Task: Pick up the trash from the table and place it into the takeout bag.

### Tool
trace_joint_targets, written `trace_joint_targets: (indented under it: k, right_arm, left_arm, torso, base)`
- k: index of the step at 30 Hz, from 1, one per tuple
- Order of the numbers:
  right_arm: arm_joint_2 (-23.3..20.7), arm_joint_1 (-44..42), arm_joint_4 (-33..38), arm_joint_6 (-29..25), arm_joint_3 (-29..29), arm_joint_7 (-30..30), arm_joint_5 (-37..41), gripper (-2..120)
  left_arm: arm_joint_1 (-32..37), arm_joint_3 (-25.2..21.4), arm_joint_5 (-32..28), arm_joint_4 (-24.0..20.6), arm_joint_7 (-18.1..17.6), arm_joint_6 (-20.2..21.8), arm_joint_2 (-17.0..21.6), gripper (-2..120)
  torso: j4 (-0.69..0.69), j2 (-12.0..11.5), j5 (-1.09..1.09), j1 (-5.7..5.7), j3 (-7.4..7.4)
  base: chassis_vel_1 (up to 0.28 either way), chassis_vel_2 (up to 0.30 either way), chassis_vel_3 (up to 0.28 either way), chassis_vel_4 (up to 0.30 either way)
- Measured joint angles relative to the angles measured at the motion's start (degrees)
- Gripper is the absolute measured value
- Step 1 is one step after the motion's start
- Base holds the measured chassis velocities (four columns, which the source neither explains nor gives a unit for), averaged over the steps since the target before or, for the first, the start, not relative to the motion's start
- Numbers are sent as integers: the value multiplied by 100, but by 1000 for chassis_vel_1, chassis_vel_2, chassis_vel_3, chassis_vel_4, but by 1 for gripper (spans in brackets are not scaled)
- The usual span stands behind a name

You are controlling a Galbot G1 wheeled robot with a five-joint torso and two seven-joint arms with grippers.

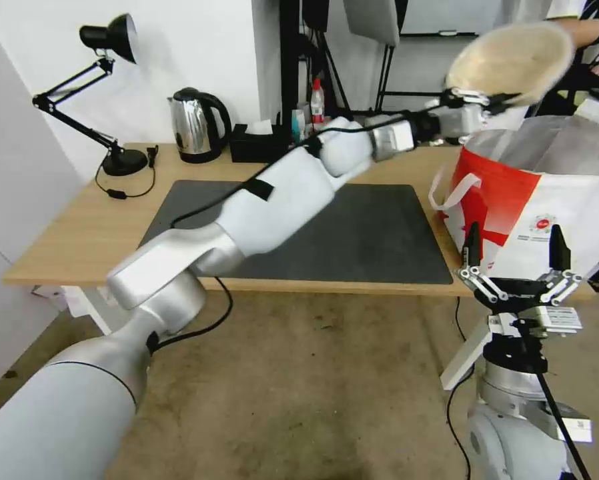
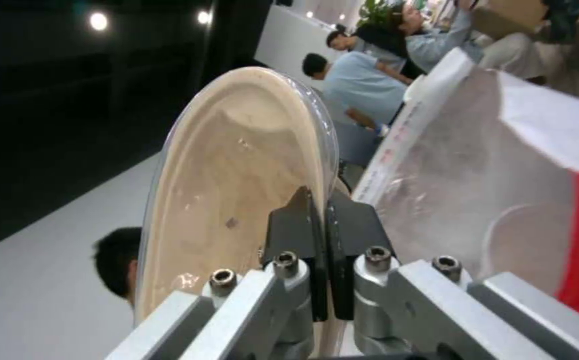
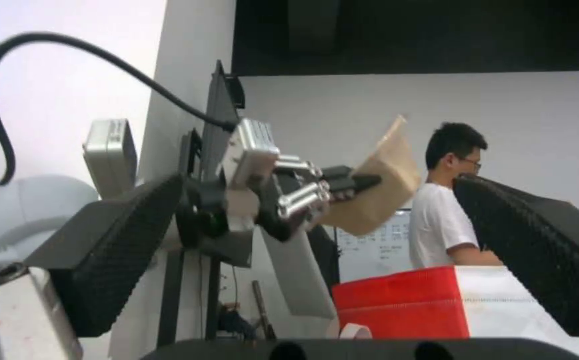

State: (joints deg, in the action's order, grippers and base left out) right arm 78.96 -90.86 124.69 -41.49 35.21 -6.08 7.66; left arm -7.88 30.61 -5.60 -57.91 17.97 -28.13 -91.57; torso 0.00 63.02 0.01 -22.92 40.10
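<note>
Light-wood worktop [image 1: 79, 233] carries a dark grey mat [image 1: 373, 240]; nothing sits on the mat. At the back edge: steel kettle [image 1: 194, 125], black tissue box [image 1: 256, 143], black desk lamp [image 1: 106, 93] at the back left.

Bag [image 1: 546, 200], red and white with foil lining, stands at the worktop's right end, mouth open upward, white strap handle [image 1: 449, 190] hanging on its near-left side. Left wrist view looks into the foil interior [image 2: 456, 200]; contents unreadable. Right wrist view shows the bag's red and white wall [image 3: 429, 300].

Left arm reaches across the mat toward the bag's top. Left pincer [image 1: 499, 101] is clenched on the rim of the beige bowl [image 1: 513, 60], held in the air above the bag's back-left rim, tilted steeply with its inside facing the head camera. Left wrist view: both black fingers [image 2: 296, 220] pinch the rim of the bowl [image 2: 236, 190], bowl on edge, just beside the bag opening. Right wrist view shows the same grip from the side: left pincer [image 3: 363, 182] on the bowl [image 3: 386, 185], above the bag.

Right pincer [image 1: 513, 257] is held high above the worktop's front edge, in front of the bag, fingers pointing up, spread wide, holding nothing. Its black pads [image 3: 116, 250] frame the right wrist view.
</note>
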Motion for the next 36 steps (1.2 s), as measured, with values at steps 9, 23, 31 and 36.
trace_joint_targets:
  k: [9,23,31,36]
  right_arm:
    - [21,-57,149,-33,4,0,63,100]
    - [55,-157,298,-58,-9,0,106,100]
    - [78,-139,314,-57,-25,0,105,100]
    - [80,-128,315,-51,-32,2,98,100]
  left_arm:
    - [-107,427,-570,178,-46,27,8,0]
    - [-126,758,-1085,497,-89,50,20,0]
    - [-162,798,-1177,553,-95,36,23,0]
    - [-168,826,-1241,585,-91,-47,23,0]
  torso:
    - [1,0,-1,0,0]
    - [0,0,-1,0,0]
    - [0,0,-1,0,0]
    - [0,0,-1,0,0]
  base:
    - [0,0,0,0]
    - [0,0,0,0]
    - [0,0,0,0]
    - [0,0,0,0]
